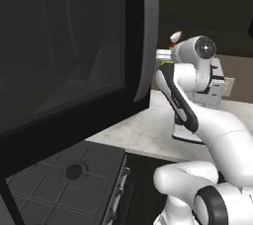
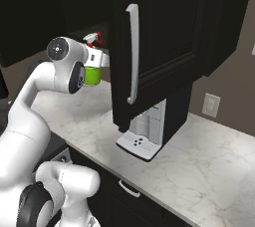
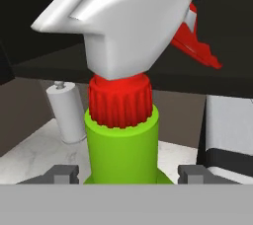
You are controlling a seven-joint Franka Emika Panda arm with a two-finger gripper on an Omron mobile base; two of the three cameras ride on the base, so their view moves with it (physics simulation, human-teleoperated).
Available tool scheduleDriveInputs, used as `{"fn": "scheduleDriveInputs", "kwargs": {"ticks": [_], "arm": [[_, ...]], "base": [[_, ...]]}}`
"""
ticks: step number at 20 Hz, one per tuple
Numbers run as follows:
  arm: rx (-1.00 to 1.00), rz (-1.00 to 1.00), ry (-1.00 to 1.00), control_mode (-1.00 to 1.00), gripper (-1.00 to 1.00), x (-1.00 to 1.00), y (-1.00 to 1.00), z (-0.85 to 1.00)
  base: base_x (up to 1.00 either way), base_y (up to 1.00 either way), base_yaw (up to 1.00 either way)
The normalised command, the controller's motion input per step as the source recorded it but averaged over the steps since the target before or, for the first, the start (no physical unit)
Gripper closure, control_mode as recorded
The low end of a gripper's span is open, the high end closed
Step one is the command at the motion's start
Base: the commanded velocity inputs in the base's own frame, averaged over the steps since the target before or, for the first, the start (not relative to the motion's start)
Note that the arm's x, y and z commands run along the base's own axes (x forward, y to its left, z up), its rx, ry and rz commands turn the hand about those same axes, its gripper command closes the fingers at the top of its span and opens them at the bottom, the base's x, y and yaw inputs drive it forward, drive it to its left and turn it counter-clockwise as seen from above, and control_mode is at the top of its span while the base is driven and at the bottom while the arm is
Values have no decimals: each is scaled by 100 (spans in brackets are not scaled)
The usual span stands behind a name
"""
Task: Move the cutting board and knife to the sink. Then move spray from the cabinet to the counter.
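Observation:
The spray [image 3: 122, 150] is a bright green bottle with a red collar, a white head and a red trigger. It stands upright between my fingertips [image 3: 64, 173], and my gripper [image 3: 128, 173] is shut on its body. In the right base view the spray [image 2: 92, 75] hangs in the air with the hand, above the marble counter [image 2: 199, 161] and just left of the open dark cabinet door [image 2: 149, 37]. The spray's white and red top [image 1: 175, 37] peeks out behind my arm in the left base view. The cutting board, the knife and the sink are out of view.
A coffee machine [image 2: 144, 131] stands on the counter under the cabinet. A white cylinder [image 3: 66, 110] stands on the counter behind the bottle. A dark microwave [image 1: 64, 56] hangs at the left above a stove top [image 1: 64, 179]. A wall outlet [image 2: 211, 105] sits at the right.

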Motion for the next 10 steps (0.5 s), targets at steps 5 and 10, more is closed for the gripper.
{"fn": "scheduleDriveInputs", "kwargs": {"ticks": [5, 10], "arm": [[0, 0, 0, -100, 100, -10, 9, -33], [0, 0, 0, -100, 100, -12, 12, -32]], "base": [[0, 0, 0], [0, 0, 0]]}}
